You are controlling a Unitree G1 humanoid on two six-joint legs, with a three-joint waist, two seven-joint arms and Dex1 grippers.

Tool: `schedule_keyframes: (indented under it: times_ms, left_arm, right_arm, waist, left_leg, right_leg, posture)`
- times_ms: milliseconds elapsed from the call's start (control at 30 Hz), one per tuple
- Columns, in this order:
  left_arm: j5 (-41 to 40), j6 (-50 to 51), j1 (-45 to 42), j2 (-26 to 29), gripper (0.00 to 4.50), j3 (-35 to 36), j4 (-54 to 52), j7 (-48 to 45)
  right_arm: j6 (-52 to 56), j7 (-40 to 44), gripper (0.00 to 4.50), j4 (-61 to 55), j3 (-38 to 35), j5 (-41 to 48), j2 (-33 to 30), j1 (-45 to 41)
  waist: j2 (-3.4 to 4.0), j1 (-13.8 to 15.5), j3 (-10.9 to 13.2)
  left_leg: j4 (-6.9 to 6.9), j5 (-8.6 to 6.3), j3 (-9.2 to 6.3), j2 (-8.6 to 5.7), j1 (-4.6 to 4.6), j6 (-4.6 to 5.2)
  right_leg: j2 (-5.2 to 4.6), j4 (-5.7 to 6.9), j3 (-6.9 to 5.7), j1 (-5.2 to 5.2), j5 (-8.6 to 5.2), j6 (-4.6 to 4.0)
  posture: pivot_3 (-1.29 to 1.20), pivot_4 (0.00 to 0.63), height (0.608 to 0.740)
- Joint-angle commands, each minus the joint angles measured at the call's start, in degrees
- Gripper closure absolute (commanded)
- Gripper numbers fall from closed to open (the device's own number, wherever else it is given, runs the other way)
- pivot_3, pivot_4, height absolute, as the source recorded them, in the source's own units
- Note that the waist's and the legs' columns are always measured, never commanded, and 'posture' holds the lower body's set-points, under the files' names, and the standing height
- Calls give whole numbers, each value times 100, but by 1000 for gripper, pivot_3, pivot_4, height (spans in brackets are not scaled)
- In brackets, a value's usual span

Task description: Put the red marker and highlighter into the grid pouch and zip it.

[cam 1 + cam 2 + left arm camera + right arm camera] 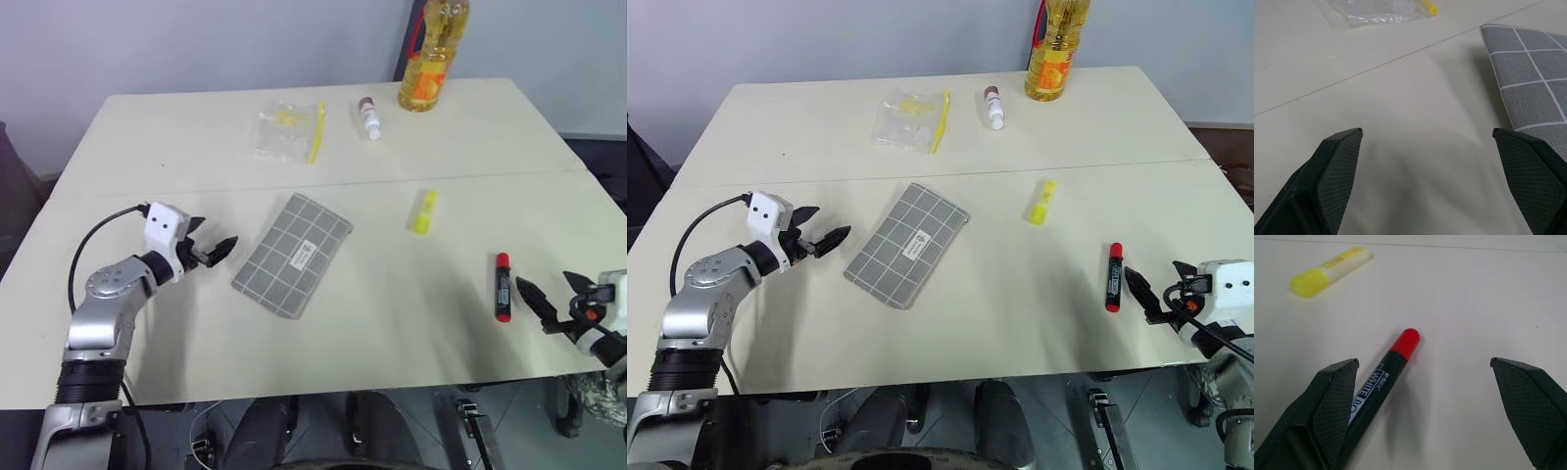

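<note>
The grid pouch lies flat on the table's middle, grey with white lines and a small white label. My left gripper hovers open just left of it, its jaws pointing at the pouch's edge. The yellow highlighter lies to the right of the pouch. Further right and nearer the front edge lies the red marker, red at both ends with a black middle. My right gripper stands open just right of the marker, which lies close to one finger, with nothing held.
At the back of the table lie a clear plastic bag with yellow contents, a small white bottle with a red cap and a large bottle of yellow oil. A seam runs across the tabletop.
</note>
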Motion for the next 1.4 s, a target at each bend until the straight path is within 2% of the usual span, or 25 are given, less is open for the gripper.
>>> schedule_keyframes:
  times_ms: [33,300,467,633,733,867,967,1167,1400]
  left_arm:
    - [-46,-95,18,21,8,159,-225,72]
    - [-138,11,170,39,8,270,-426,193]
    - [-181,-54,443,15,8,384,-847,287]
    - [-77,-300,1145,-32,8,420,-1670,390]
    - [19,-540,1585,-50,0,487,-2093,461]
    - [601,-1275,2272,245,0,306,-2348,248]
    - [960,-1798,2537,449,0,198,-2340,116]
    - [1505,-2647,2872,787,0,-86,-2269,-146]
    - [2268,-3099,2517,1035,0,-792,-2081,-290]
  right_arm:
    - [-21,-49,0,-151,36,-13,-147,-188]
    - [-6,-63,0,-14,289,-63,-276,-655]
    - [73,19,0,154,901,-84,-367,-1526]
    - [111,206,0,201,1732,-120,-250,-2445]
    - [200,297,854,364,2253,-174,-118,-3002]
    - [63,281,2882,940,3302,-883,178,-3856]
    - [-105,187,4474,1549,3742,-1323,432,-4410]
    - [-737,51,4474,2945,4215,-2049,843,-5264]
    - [-1213,-371,4474,4756,4535,-2835,1276,-6247]
  waist:
    - [0,-4,0]
    - [0,0,0]
    - [1,-26,0]
    - [2,-13,2]
    - [2,-19,2]
    - [2,-20,2]
    - [4,-2,3]
    - [4,-14,3]
    - [7,-40,5]
  left_leg:
    - [0,0,0,0,0,0]
    - [0,3,0,0,0,5]
    - [9,2,2,0,0,3]
    - [-1,6,3,1,-1,11]
    - [-2,7,5,1,-2,11]
    - [0,2,5,2,-2,3]
    - [-2,1,5,1,-3,1]
    - [-4,2,8,-2,-14,3]
    - [-12,9,8,1,-14,4]
  right_leg:
    - [0,0,0,0,0,0]
    - [0,0,-1,-1,0,0]
    - [1,2,-1,1,2,-2]
    - [1,1,-1,-6,2,-2]
    - [0,0,-1,-8,2,-2]
    - [0,1,0,-8,4,-6]
    - [-1,-2,-1,-10,4,-7]
    - [-1,-11,-1,-19,5,-8]
    - [8,10,-1,-33,8,-11]
  posture:
    - [0,150,740]
    - [0,150,740]
    - [0,150,740]
    - [0,150,740]
    - [0,150,740]
    - [0,150,740]
    - [0,150,740]
    - [0,150,740]
    - [0,150,740]
